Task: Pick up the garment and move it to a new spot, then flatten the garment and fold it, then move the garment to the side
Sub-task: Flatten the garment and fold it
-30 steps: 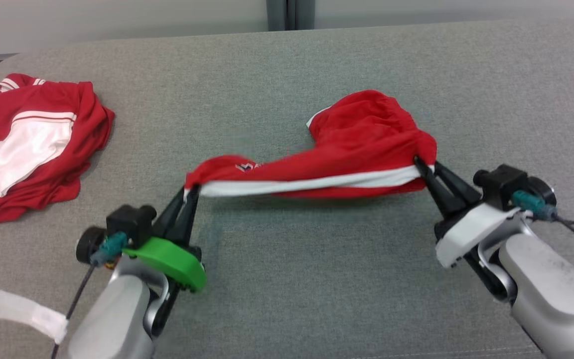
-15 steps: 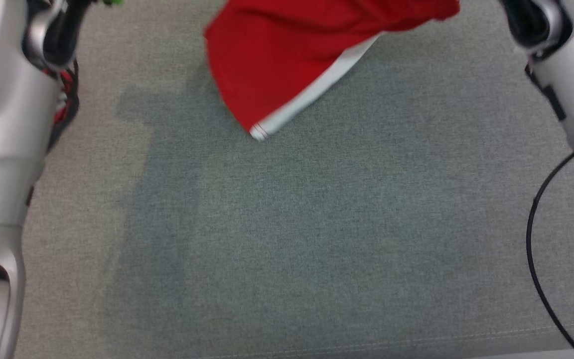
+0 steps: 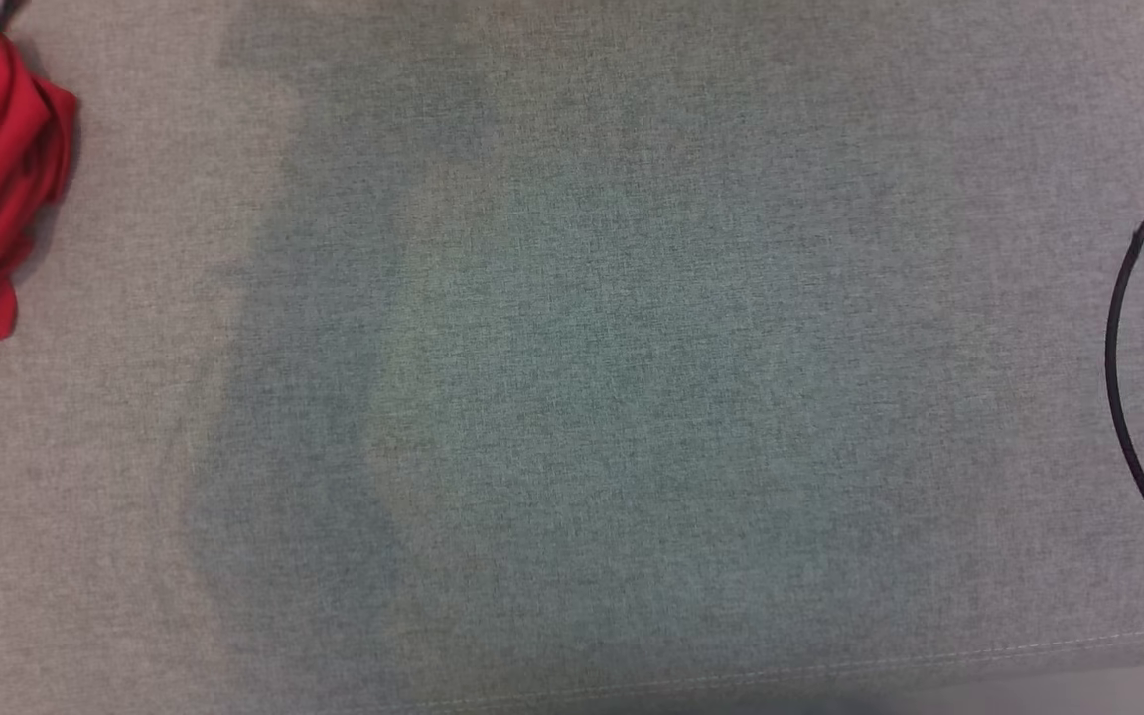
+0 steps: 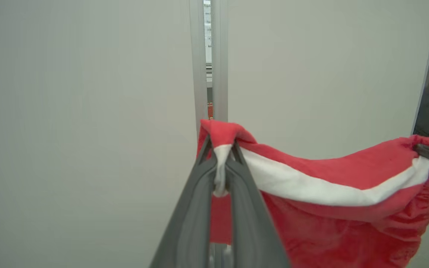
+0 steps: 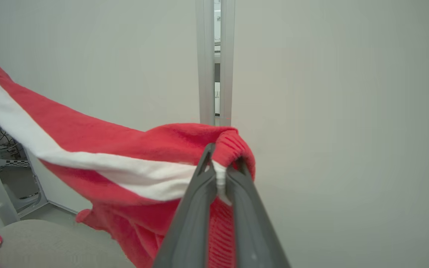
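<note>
one garment (image 4: 330, 167), left hand (image 4: 222, 144) pinching, right hand (image 5: 225, 158) pinching

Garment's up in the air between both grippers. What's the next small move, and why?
Probably lower both arms together onto the grey surface. The left gripper and right gripper each pinch one end of the garment, its white stripe stretched between them, the rest sagging below, so it could lay flat.

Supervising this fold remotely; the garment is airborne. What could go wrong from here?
The left gripper and right gripper each pinch only a small bit of the garment, so it might slip. It sags bunched between them and may land wrinkled. Laid far left, it could overlap the other red cloth.
</note>
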